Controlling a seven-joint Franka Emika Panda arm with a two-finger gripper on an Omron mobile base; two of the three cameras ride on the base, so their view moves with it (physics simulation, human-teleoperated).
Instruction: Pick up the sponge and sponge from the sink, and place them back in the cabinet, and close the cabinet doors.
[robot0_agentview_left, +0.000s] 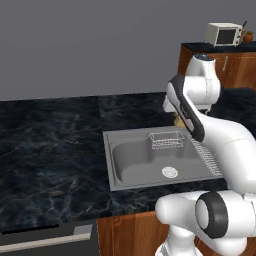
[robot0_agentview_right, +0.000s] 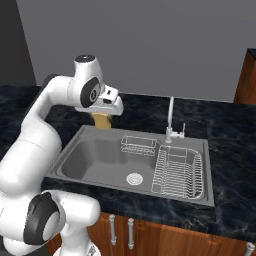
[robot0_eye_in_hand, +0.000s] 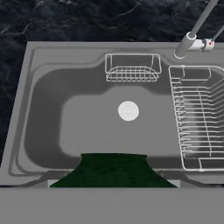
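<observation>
Sponge (robot0_eye_in_hand: 113, 170) sits nearest you, clamped in the end effector (robot0_agentview_right: 103, 120), green face away from you, yellow body toward you, above the sink's (robot0_eye_in_hand: 26, 109) near-left rim. Basin beyond looks bare: drain (robot0_eye_in_hand: 128, 111), wire basket (robot0_eye_in_hand: 132, 68). You've still got cabinet placement and doors left, by my read.

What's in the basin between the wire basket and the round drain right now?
Nothing: in the hand view, bare grey basin floor separates the wire basket from the drain of the sink.
</observation>
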